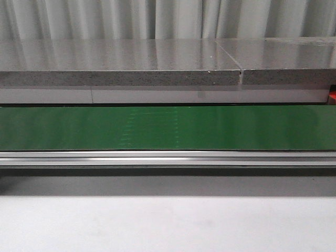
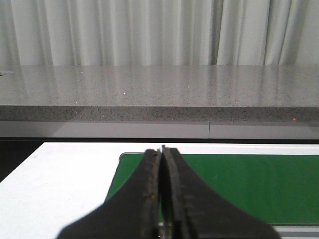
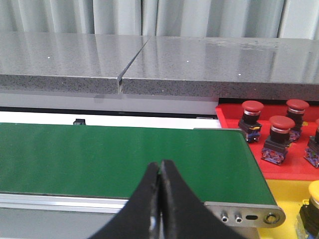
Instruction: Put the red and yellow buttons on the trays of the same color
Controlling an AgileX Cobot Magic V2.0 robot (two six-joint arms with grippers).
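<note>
Right now both hands are pressed shut on nothing: the left hand (image 2: 163, 149) hangs over one end of the green belt (image 1: 168, 127), the right hand (image 3: 160, 163) over the other end. Red buttons (image 3: 278, 138) stand upright in the red tray (image 3: 294, 167), beside the belt's end; a yellow button (image 3: 312, 203) sits in the yellow tray (image 3: 286, 191). They look rigid, fairly light, top-heavy; I'd pinch the squarish base rather than the slick domed cap.

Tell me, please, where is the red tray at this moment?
In the right wrist view, the red tray lies just past the end of the green conveyor belt, below the grey counter, holding red buttons.
</note>
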